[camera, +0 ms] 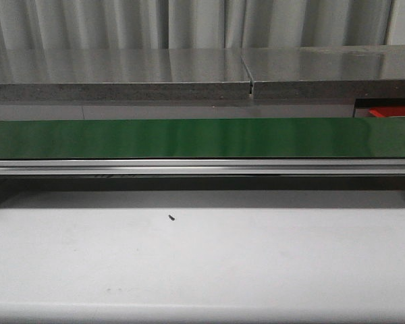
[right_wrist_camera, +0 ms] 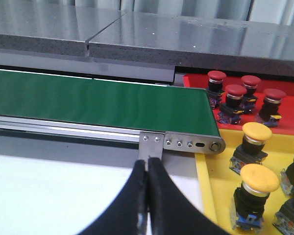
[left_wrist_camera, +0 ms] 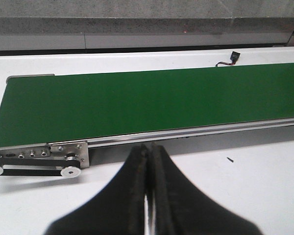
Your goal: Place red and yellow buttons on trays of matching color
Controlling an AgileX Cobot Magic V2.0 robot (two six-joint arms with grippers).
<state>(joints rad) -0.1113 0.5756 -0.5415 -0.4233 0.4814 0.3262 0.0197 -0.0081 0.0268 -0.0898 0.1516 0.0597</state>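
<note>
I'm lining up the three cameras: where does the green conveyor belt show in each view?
Front view: the green conveyor belt is a horizontal band across the whole width, above the white table.
Left wrist view: the belt's end section fills the middle, just beyond the left gripper.
Right wrist view: its other end stops beside the yellow tray.
Shared landmark: the belt's aluminium side rail.

All I can see of my robot is its two claws, one in each wrist camera. My left claw (left_wrist_camera: 147, 196) has two matte black fingers, broad at the base and tapering to narrow tips. My right claw (right_wrist_camera: 148, 196) looks the same: black, smoothly curved, unmarked.
</note>
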